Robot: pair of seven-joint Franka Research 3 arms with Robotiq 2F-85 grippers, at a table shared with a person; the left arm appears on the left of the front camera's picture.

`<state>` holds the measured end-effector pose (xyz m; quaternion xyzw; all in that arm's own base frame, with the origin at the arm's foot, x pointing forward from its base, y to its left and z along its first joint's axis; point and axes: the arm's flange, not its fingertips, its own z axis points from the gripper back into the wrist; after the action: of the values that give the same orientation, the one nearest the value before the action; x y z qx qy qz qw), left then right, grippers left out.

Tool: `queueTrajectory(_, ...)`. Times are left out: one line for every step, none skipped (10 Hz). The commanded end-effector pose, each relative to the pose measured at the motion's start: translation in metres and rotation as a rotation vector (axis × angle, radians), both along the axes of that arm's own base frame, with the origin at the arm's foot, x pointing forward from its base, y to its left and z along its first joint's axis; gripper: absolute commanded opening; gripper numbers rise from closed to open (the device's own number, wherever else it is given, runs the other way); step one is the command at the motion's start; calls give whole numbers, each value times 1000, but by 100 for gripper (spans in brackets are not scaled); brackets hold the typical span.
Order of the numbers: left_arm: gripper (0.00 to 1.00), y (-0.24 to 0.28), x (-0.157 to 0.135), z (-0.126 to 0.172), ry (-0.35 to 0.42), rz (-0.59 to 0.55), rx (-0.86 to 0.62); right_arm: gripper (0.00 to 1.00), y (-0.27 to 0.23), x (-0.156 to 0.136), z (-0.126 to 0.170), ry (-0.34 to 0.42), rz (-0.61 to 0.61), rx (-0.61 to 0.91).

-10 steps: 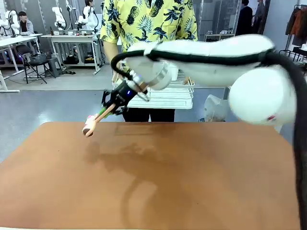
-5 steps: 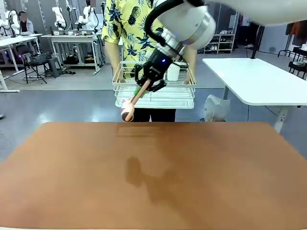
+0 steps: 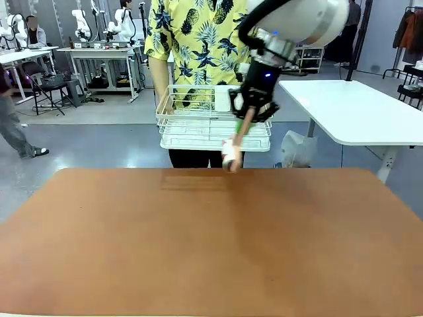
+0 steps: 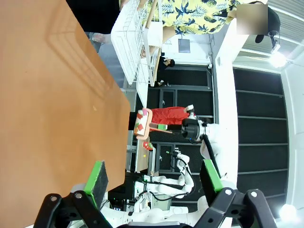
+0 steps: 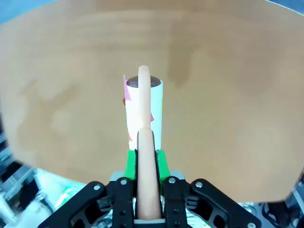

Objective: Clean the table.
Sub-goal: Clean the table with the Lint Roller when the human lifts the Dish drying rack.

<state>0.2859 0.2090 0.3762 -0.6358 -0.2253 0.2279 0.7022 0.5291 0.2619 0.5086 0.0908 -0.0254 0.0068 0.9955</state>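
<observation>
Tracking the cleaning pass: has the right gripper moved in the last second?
Yes. The right gripper, shut on the lint roller, has swung right along the table's far edge and risen, now in front of the white rack.

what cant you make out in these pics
- Front view: the right gripper and its arm cover the right part of the white wire dish rack, so what lies in it is unclear.
- Right wrist view: the pink marks on the lint roller are blurred and half covered by its own handle.
- Left wrist view: the open left gripper is cut off by the bottom edge.
- Front view: the near edge of the table is cut off.
</observation>
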Motion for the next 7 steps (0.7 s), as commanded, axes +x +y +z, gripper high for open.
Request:
queueTrajectory(100,2,-4,1,-20,-15,9,21,-37,-52,11,-19,-110,-210)
queueTrajectory(100,2,-4,1,-20,-15,9,21,-60,-66,5,-23,-117,-215)
queueTrajectory(100,2,-4,1,-20,-15,9,21,-79,-76,-2,-30,-114,-194)
queueTrajectory(100,2,-4,1,-20,-15,9,21,-95,-81,-9,-41,-118,-162)
queueTrajectory(100,2,-4,1,-20,-15,9,21,-103,-81,-14,-52,-105,-151)
queueTrajectory(100,2,-4,1,-20,-15,9,21,-106,-79,-17,-65,-82,-139)
queueTrajectory(100,2,-4,1,-20,-15,9,21,-106,-67,-20,-93,-89,-135)
